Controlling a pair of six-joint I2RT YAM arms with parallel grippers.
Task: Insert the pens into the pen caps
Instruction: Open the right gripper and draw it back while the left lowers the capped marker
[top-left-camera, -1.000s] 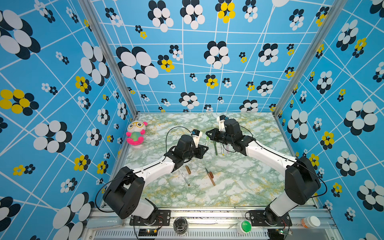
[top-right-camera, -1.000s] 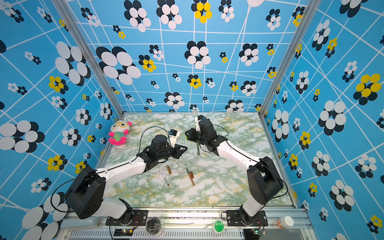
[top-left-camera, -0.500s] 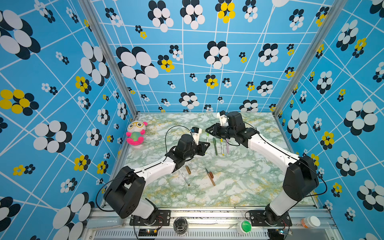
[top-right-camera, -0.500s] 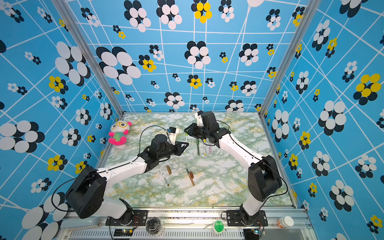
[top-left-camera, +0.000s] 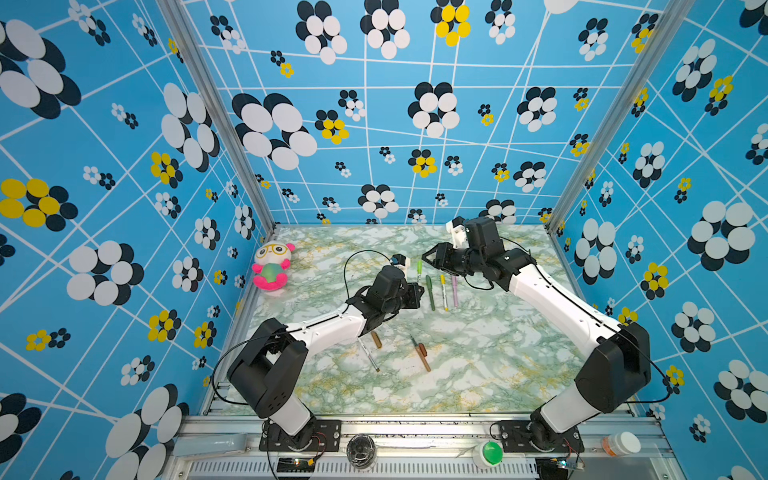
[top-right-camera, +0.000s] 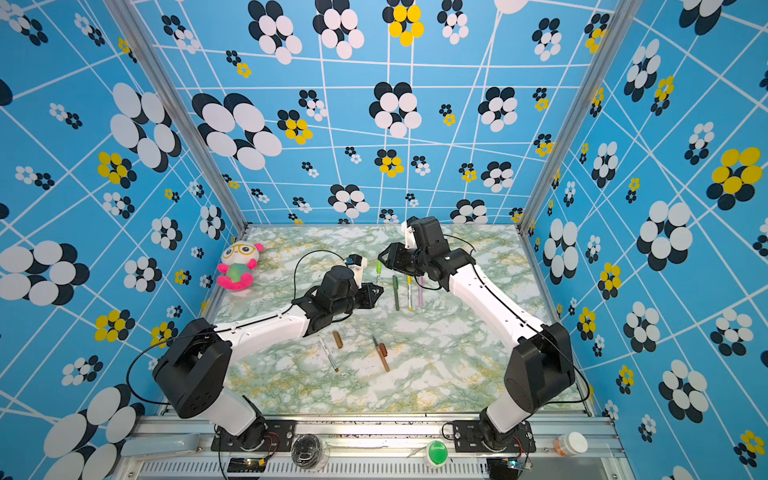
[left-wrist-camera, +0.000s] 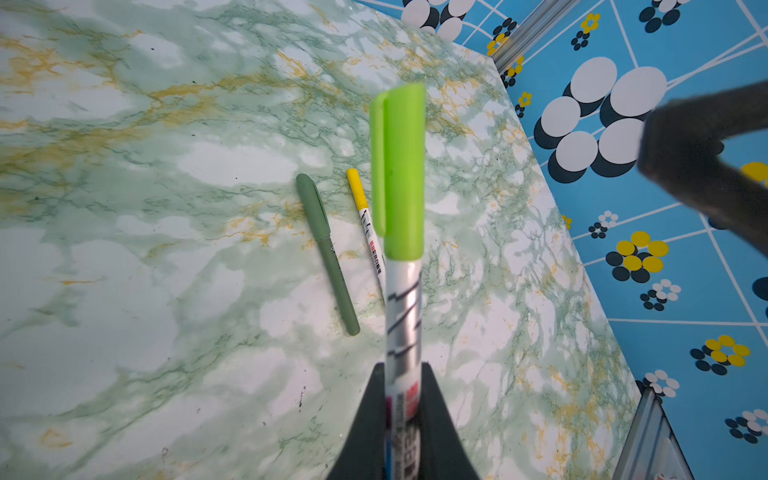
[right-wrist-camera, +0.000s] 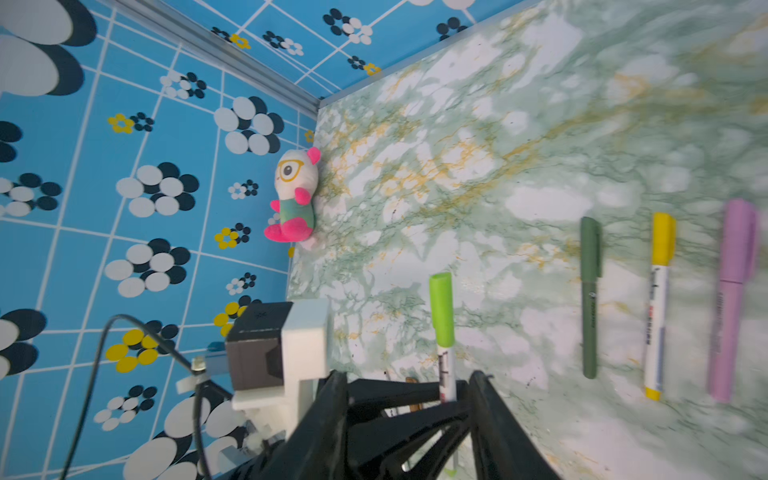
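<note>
Two black fingers (left-wrist-camera: 365, 415) of the left gripper (left-wrist-camera: 403, 368) are clamped on the barrel of a white pen (left-wrist-camera: 403, 316), which juts out past them above the table (top-left-camera: 478, 353) with its lime green cap (left-wrist-camera: 400, 166) fully seated on the far end. The right gripper (right-wrist-camera: 407, 376) hangs just beside that cap, jaws parted and gripping nothing. Just to the right of the held pen in both top views, three capped pens lie side by side on the marble: a dark green pen (top-left-camera: 430, 293), a yellow-capped pen (top-left-camera: 444, 293) and a pink pen (top-left-camera: 455, 291). Nearer the front edge, a thin white pen (top-left-camera: 368, 354) lies uncapped beside a brown cap (top-left-camera: 376, 339), and a brown pen (top-left-camera: 420, 357) lies against a reddish-brown cap (top-left-camera: 423, 350). At the left wall sits a plush toy (top-left-camera: 271, 266).
</note>
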